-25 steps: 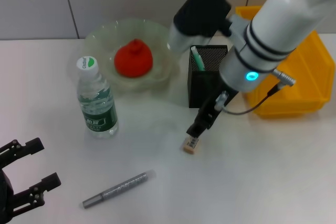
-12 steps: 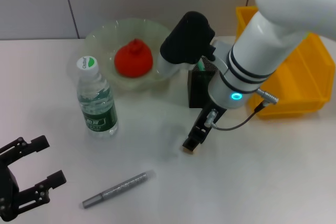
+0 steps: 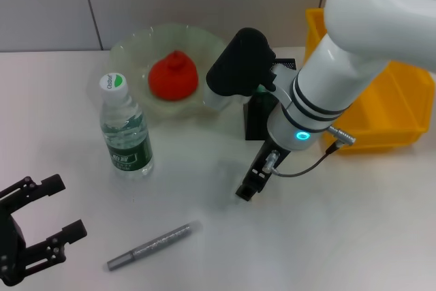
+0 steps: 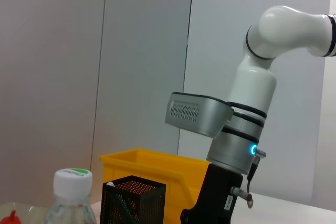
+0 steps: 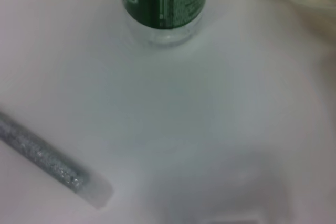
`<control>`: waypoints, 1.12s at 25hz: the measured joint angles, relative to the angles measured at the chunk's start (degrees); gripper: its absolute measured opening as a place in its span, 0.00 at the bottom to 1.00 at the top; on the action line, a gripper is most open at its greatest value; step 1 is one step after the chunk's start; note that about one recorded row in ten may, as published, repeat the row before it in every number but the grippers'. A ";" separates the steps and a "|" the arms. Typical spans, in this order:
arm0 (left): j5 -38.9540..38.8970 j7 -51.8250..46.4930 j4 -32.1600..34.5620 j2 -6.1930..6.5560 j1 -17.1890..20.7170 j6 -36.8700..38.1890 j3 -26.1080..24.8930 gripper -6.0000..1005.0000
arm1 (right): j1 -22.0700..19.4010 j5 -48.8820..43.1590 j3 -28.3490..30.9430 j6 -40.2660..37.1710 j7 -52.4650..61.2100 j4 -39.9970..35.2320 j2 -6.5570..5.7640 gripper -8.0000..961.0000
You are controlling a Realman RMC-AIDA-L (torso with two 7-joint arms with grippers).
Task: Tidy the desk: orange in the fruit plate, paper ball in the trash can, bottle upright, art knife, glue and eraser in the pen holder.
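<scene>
Taking the pen holder (image 3: 262, 115) as the landmark, the left gripper (image 3: 42, 228) sits nearest the robot, far off to the holder's left at the desk's (image 3: 340, 223) near edge, its fingers spread apart around nothing. The glue (image 3: 154, 244) lies flat on the desk, nearer than the holder and to its left. The right gripper (image 3: 247, 189) is down at the desk just in front of the holder; whether its fingers are apart or together cannot be told, and the eraser cannot be seen there. The bottle (image 3: 125, 128) stands upright well left of the holder. Behind and left of the holder, the orange (image 3: 174, 76) rests in the fruit plate (image 3: 129, 49). The trash can (image 3: 402, 107) stands just beside the holder on its right.
</scene>
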 joint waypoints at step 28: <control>0.00 0.00 0.00 -0.15 -0.05 0.07 -0.19 0.68 | -0.53 2.45 -2.38 1.47 -0.08 -0.56 -0.09 0.42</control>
